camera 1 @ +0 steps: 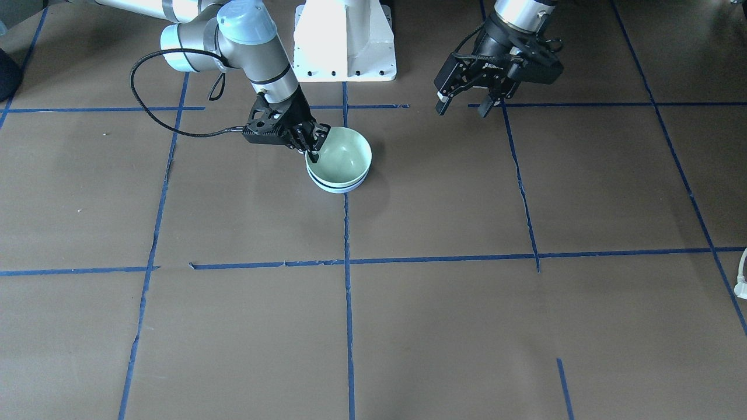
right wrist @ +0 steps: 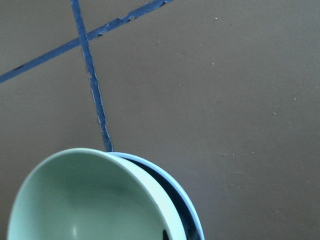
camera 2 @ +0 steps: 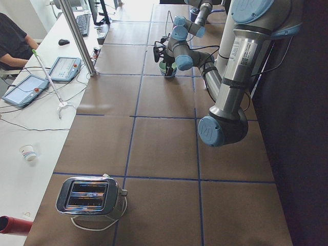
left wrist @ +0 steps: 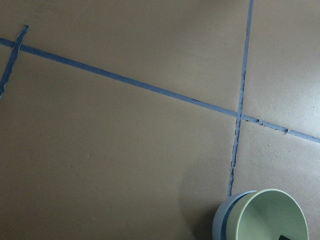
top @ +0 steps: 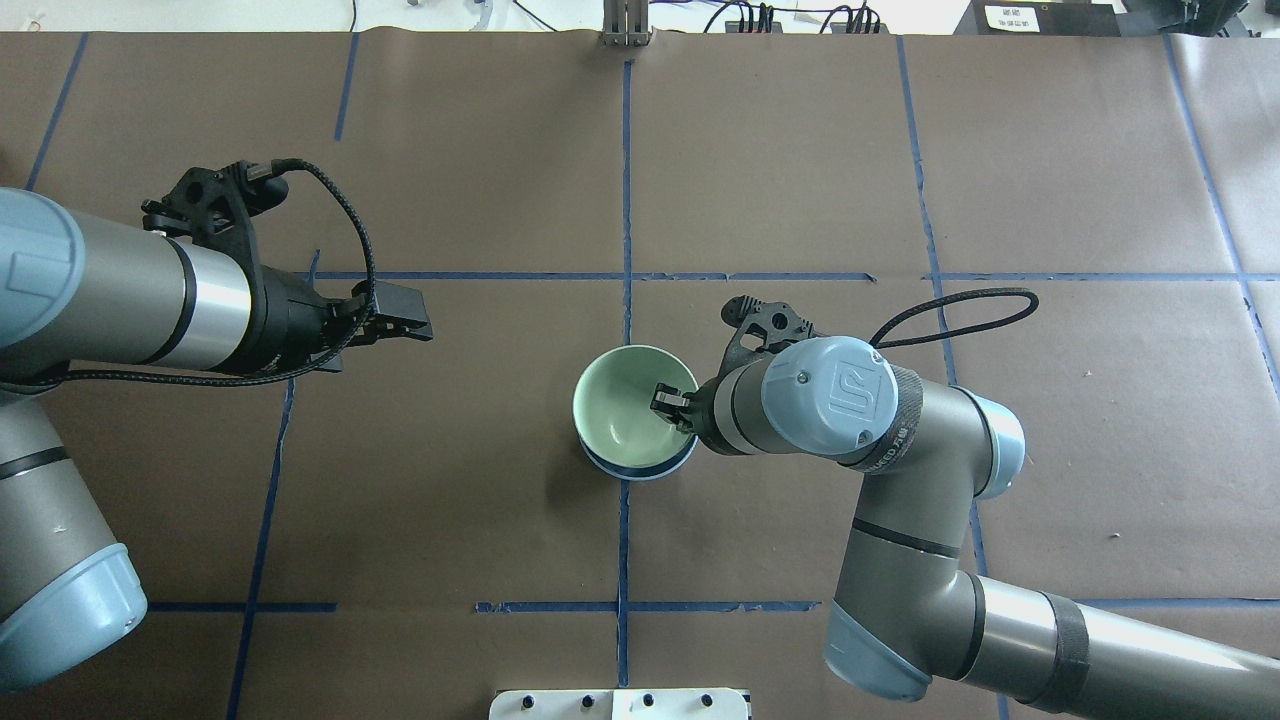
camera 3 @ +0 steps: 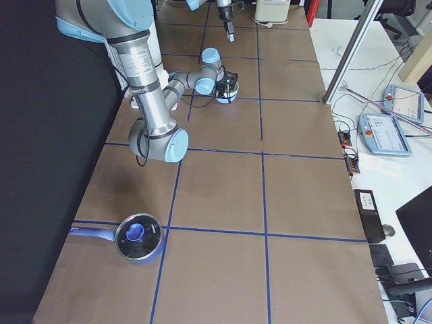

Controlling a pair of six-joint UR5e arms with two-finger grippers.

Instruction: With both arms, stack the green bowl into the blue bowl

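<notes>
The pale green bowl (camera 1: 344, 154) sits tilted inside the pale blue bowl (camera 1: 338, 187) near the table's middle, with a dark gap between the rims on one side. My right gripper (camera 1: 313, 149) is shut on the green bowl's rim, one finger inside and one outside. In the overhead view the green bowl (top: 622, 410) fills the blue bowl (top: 640, 470), with the right gripper (top: 672, 405) on its right rim. The right wrist view shows the green bowl (right wrist: 85, 200) in the blue bowl (right wrist: 192, 215). My left gripper (top: 405, 322) is open and empty, well apart to the left.
The white pedestal base (camera 1: 344, 41) stands behind the bowls. A toaster (camera 2: 89, 197) sits at the table's left end and a lidded pot (camera 3: 138, 236) at its right end. Blue tape lines (camera 1: 348, 262) cross the brown table cover.
</notes>
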